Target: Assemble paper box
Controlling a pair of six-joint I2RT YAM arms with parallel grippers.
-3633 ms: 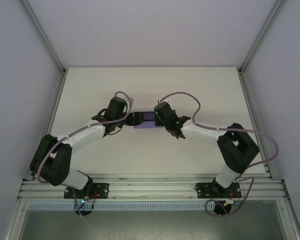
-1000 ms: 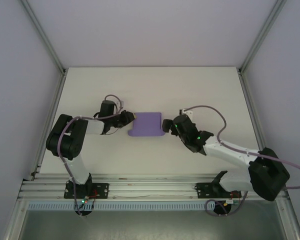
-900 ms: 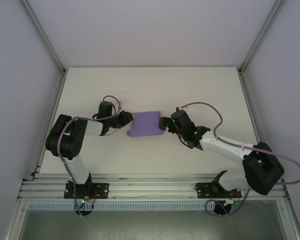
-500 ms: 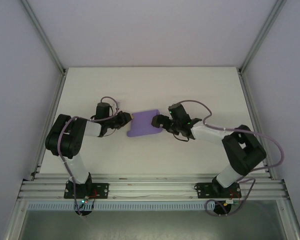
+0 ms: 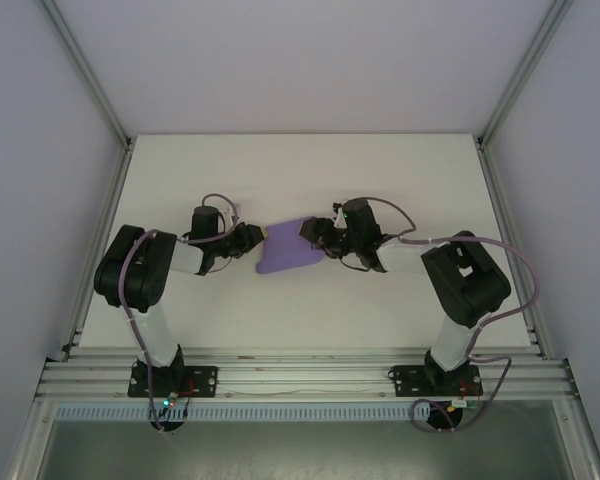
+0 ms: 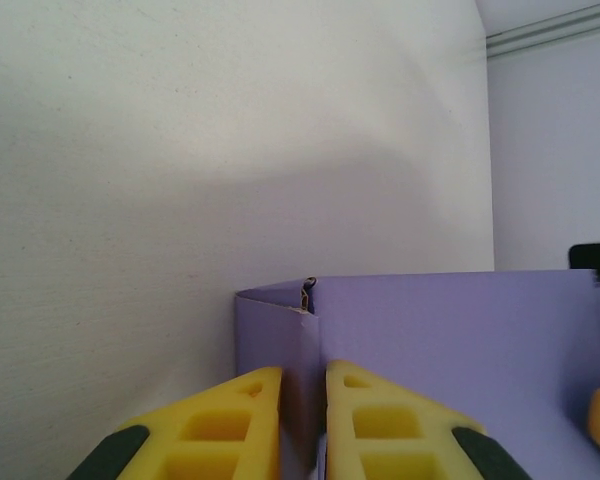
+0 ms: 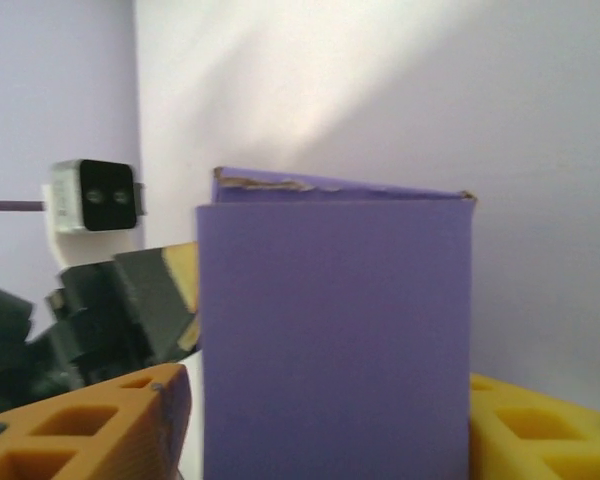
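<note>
Jaws of your left gripper (image 6: 302, 385) are pinching narrow on one edge panel of the lavender thin-paper box (image 5: 288, 250), which is sitting mid-table between both grippers, while your right gripper (image 7: 330, 400) is straddling the other end with its jaws wide, grip unclear; you're likely squaring up the body, so the next move is probably calling for a firm right-side hold before folding flaps.

Overhead, light is bright, even and diffuse; the white table (image 5: 180, 160) reads slightly washed out, with only faint shadows under the arms. On the left wrist, a broad soft shadow spreads across the table beyond the paper box (image 6: 430, 340), and the left fingers (image 6: 380, 430) blur up close. The right wrist is dimmer and hazy, with a glow at top centre, the box face shaded and the right fingers (image 7: 80, 430) soft.
</note>
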